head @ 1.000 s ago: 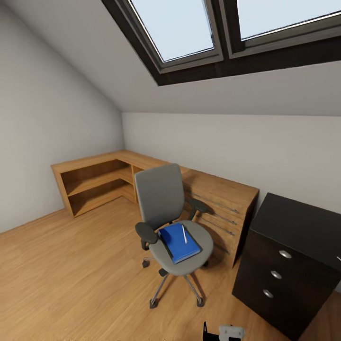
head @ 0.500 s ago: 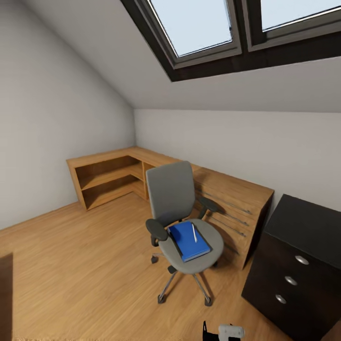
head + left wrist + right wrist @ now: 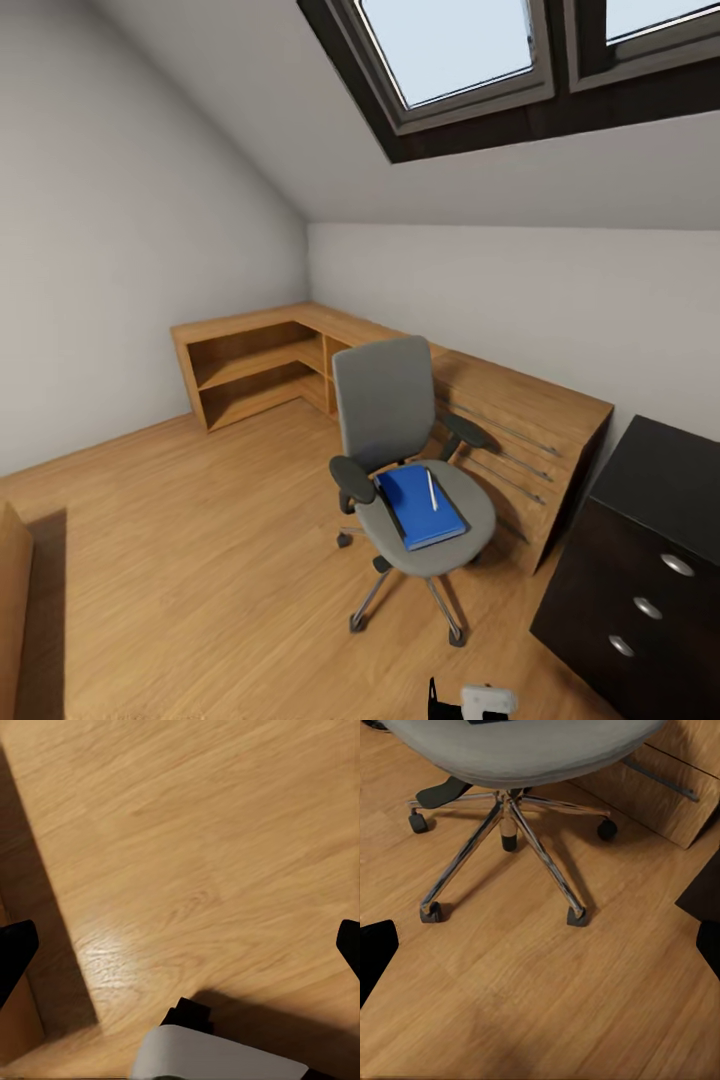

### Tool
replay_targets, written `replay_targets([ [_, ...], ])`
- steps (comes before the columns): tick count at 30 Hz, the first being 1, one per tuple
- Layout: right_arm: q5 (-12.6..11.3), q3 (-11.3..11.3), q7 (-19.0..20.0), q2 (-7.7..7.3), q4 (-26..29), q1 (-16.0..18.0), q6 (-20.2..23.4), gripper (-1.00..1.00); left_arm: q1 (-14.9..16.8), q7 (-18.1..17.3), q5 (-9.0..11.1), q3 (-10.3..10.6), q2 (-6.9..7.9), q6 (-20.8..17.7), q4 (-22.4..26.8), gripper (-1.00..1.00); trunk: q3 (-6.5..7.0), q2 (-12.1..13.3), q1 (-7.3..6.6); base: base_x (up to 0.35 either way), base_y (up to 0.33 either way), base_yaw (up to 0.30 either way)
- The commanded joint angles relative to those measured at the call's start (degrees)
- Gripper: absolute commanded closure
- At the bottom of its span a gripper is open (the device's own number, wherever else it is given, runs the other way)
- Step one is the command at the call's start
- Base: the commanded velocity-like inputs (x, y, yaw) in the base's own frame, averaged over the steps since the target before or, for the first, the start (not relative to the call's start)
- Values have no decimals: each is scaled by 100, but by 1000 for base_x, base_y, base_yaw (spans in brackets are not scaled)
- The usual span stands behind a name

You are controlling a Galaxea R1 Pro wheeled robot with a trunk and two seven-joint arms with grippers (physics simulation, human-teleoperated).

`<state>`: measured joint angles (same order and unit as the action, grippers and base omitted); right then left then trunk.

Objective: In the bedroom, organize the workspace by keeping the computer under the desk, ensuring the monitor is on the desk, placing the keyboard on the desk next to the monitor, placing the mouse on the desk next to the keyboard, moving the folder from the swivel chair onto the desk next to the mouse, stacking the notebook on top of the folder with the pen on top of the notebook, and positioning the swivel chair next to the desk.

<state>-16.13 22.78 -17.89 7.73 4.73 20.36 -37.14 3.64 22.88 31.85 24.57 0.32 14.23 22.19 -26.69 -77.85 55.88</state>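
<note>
The swivel chair (image 3: pixel 390 425) stands on the wood floor mid-room, grey with black armrests. On its seat lies the blue folder (image 3: pixel 418 506) with the white pen (image 3: pixel 432 490) across it. The notebook cannot be made out. The desk's black three-drawer unit (image 3: pixel 650 560) is at the right. Computer, monitor, keyboard and mouse are out of view. My right gripper (image 3: pixel 540 952) is open over the floor just short of the chair's chrome base (image 3: pixel 510 817). My left gripper (image 3: pixel 180 952) is open above bare floor.
Low wooden shelving (image 3: pixel 260 365) runs along the far walls, with a wooden drawer section (image 3: pixel 520 430) behind the chair. A wooden edge (image 3: pixel 12 600) and its shadow sit at the near left. Open floor (image 3: pixel 200 540) lies left of the chair.
The whole head picture has shifted: the camera turned left, so chair, shelving and drawer unit sit further right. The wooden edge at near left came into view. Nothing else moved.
</note>
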Motion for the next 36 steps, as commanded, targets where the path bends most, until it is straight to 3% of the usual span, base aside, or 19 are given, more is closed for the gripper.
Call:
replay_targets([
  [1, -30, 51, -35, 0, -3, 4, -15, -100, 6, 33, 49, 48, 4, 27, -2, -100, -14, -4, 0, 0, 0, 165],
  [22, -35, 33, -36, -30, -8, 4, -15, -100, 5, 26, 54, 41, 10, 32, -17, -100, -119, -4, 0, 0, 0, 106],
  [27, -37, 24, -66, -126, 10, 4, -25, -100, 7, 38, 26, 46, 29, 158, 33, -100, -120, -4, 0, 0, 0, 3],
  [32, -26, 26, -78, -243, 34, 4, -42, -100, 12, 35, 21, 42, 85, 428, 346, -100, -120, -4, 0, 0, 0, 1],
  [36, -23, 22, -80, -312, 70, 5, -46, -100, 19, 27, 22, 40, 125, 194, 750, -100, -120, -4, 0, 0, 0, 0],
])
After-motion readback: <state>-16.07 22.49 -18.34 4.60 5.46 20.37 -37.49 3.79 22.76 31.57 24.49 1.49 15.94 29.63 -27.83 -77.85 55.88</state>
